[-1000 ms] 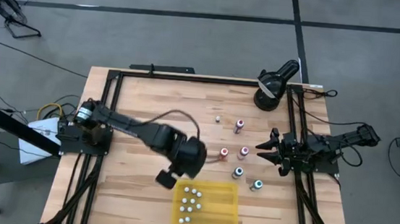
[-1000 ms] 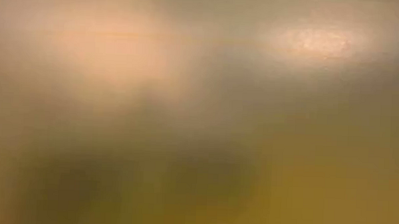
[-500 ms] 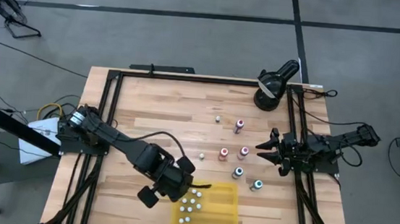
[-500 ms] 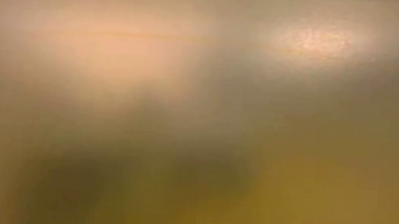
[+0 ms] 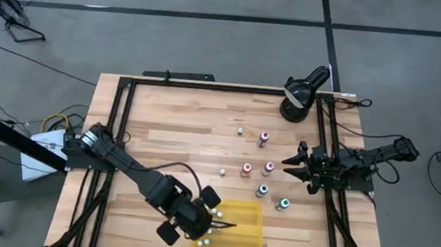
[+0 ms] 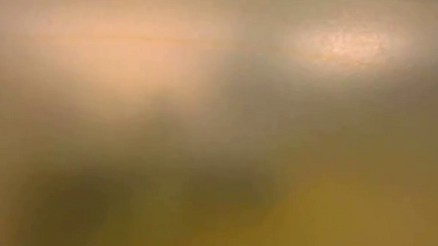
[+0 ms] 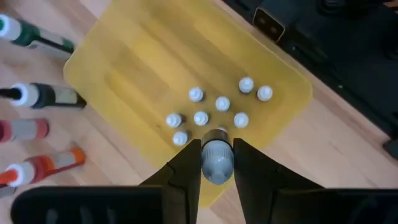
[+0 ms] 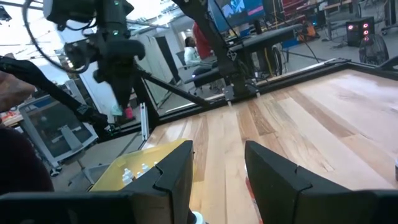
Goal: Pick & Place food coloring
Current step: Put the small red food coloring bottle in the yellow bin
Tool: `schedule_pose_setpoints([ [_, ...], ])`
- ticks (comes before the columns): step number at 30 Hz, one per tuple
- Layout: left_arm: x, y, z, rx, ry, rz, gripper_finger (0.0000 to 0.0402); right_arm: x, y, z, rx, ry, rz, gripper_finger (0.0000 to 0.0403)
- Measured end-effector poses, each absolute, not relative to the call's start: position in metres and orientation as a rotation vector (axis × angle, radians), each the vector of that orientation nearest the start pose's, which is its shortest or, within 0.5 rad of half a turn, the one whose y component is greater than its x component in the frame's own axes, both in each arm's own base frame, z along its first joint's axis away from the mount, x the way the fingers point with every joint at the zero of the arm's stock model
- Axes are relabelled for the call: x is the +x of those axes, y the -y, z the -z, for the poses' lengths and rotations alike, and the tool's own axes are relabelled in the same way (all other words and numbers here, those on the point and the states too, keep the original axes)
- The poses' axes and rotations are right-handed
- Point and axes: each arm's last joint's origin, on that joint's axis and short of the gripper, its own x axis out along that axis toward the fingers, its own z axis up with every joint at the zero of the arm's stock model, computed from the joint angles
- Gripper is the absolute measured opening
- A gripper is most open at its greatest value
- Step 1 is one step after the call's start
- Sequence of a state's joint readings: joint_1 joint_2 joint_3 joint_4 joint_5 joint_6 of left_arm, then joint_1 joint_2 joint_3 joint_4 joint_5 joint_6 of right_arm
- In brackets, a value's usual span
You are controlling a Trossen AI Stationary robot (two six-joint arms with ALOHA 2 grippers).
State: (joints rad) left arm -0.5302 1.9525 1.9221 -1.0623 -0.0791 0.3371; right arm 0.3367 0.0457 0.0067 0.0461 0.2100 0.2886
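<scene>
We see our left pincer (image 7: 217, 163) clenched on a tiny white-capped food coloring bottle (image 7: 217, 158) above the yellow tray (image 5: 247, 222), beside eight matching bottles; coloured-cap bottles (image 5: 265, 166) stand on the bench (image 5: 181, 120).

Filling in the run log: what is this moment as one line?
left gripper: shut on bottle, above yellow tray | right gripper: idle at table's right edge

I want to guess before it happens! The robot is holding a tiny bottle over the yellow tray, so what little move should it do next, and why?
Probably lower a good way and let go. The left gripper is shut on a white-capped bottle right above the yellow tray, next to the bottles already standing there, so it looks ready to be set down.
</scene>
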Motion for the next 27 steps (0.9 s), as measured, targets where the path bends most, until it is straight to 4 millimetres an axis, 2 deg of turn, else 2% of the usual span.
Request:
schedule_pose_setpoints([
  [10, 0.395, 0.235, -0.301, 0.629, -0.969, 0.581, 0.0075, 0.096, -0.027, -0.167, 0.290, -0.013, -0.127, 0.0137],
  [14, 0.406, 0.242, -0.304, 0.627, -0.959, 0.584, 0.0075, 0.096, -0.027, -0.167, 0.290, -0.012, -0.127, 0.0137],
  [27, 0.409, 0.256, -0.275, 0.612, -1.001, 0.620, 0.0075, 0.096, -0.027, -0.167, 0.290, -0.013, -0.127, 0.0138],
])
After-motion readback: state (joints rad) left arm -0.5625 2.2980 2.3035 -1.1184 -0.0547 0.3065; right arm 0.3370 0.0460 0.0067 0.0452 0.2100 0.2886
